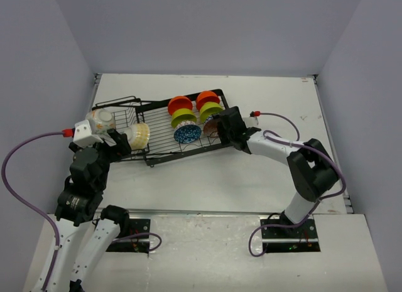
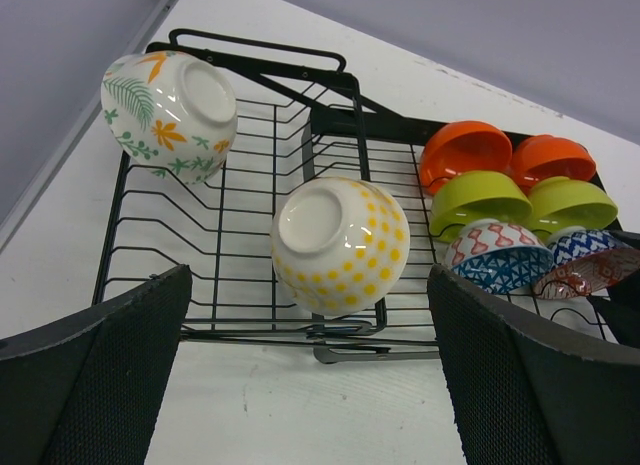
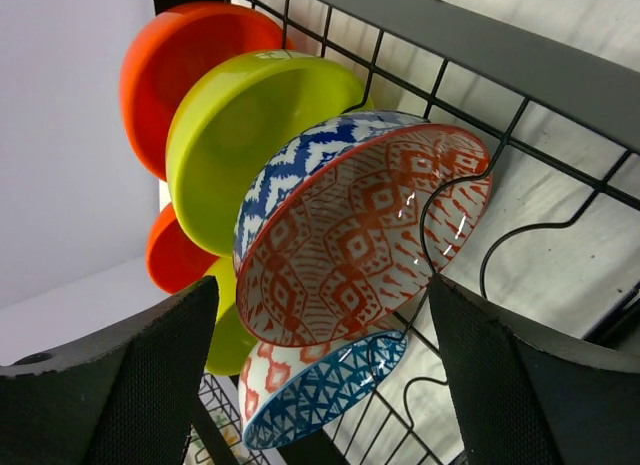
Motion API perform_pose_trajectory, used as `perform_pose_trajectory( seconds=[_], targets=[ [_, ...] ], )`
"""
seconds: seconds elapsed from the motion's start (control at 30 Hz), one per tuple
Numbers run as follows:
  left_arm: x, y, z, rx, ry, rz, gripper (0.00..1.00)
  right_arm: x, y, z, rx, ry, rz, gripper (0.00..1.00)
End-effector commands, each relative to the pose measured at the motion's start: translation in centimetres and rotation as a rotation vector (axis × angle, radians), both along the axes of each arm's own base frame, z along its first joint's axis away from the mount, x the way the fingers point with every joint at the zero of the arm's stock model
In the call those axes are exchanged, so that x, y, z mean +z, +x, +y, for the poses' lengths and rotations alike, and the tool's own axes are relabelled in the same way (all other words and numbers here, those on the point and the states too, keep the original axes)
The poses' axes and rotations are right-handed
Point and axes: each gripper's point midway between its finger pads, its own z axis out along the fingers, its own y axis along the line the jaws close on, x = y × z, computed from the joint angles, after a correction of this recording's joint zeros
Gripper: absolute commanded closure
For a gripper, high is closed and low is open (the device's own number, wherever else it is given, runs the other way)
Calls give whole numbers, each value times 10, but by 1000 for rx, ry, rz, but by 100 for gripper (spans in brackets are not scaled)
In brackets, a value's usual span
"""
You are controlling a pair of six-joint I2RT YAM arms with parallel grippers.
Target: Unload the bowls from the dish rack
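My right gripper (image 3: 322, 283) gapes empty astride the patterned bowl (image 3: 360, 235) at the 3 o'clock end of the dish rack (image 3: 500, 50); likely light, glazed-slick and chippable, so I'd pinch across the rim.

Top overhead, wrists close, probably sharing rack (image 1: 160, 132)

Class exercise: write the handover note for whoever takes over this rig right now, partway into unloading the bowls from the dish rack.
Left gripper: open, holding nothing, facing the yellow-dotted bowl.
Right gripper: open, one finger on each side of the red-lined patterned bowl, no grip yet.
Bowls: all eight are in the dish rack. The floral bowl and the yellow-dotted bowl are on the left arm's side. The orange bowls, green bowls and second patterned bowl are on the right arm's side.
Done: nothing unloaded.
Left: all eight bowls.
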Motion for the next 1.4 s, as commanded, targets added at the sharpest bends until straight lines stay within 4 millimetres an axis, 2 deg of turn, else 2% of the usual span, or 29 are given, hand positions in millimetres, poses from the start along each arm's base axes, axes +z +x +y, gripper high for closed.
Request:
perform_pose_trajectory(
  seconds=[0.0,0.1,0.17,0.3,0.43,0.57,0.8,1.03,1.27,1.37],
  targets=[
    [-1,6,0,4,1,-3,0,27,20,11,-13,46,-87,15],
    [0,5,0,2,0,-6,0,21,21,14,-17,64,-78,17],
    [0,5,-1,1,-1,-10,0,14,20,14,-23,75,-69,22],
    [1,4,-1,-4,-1,-11,0,12,21,13,-40,102,-82,31],
    [1,5,-3,-19,-1,-16,0,13,22,12,-45,110,-94,33],
    [2,5,-3,-19,-1,-19,0,11,22,11,-49,112,-110,41],
    [3,4,-4,-24,-2,-24,0,5,27,10,-55,91,-127,47],
    [6,2,-6,-38,-4,-41,0,-7,27,5,-69,70,-124,48],
    [6,2,-7,-46,-5,-43,0,-4,28,4,-74,85,-162,58],
    [8,1,-8,-50,-7,-49,0,-5,28,3,-74,89,-171,66]
  ],
)
